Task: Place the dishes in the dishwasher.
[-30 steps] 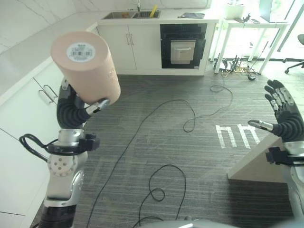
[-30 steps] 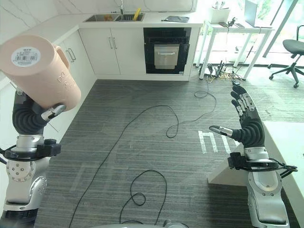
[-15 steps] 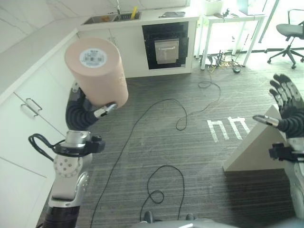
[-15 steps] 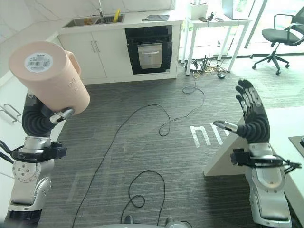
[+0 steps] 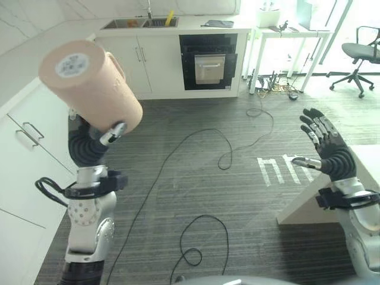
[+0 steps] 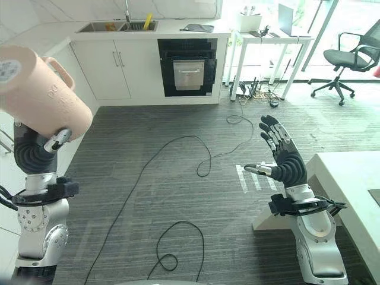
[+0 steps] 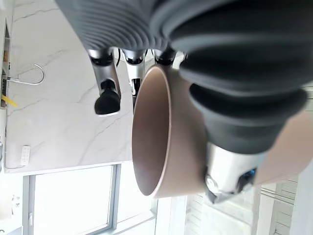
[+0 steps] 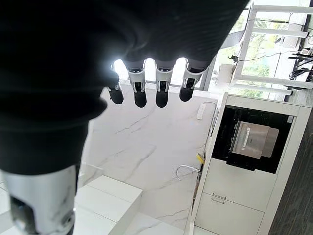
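The pink mug (image 5: 89, 89) is held up at the near left of the scene, tilted with its labelled base toward the camera and its handle on the far side, above the grey floor (image 5: 196, 178) beside the white cabinets (image 5: 27, 148). The left robot hand (image 5: 89, 139) is clamped on it, the thumb pressed against the mug's wall and the fingers (image 7: 108, 93) reaching around its outside, as the left wrist view shows. The right robot hand (image 6: 284, 159) is raised at the near right, fingers spread apart and straight, holding nothing, just above the corner of a white table (image 6: 350, 184). At the far side stand a black built-in oven (image 6: 189, 66), a sink (image 6: 122, 27) and an office chair (image 6: 347, 62).
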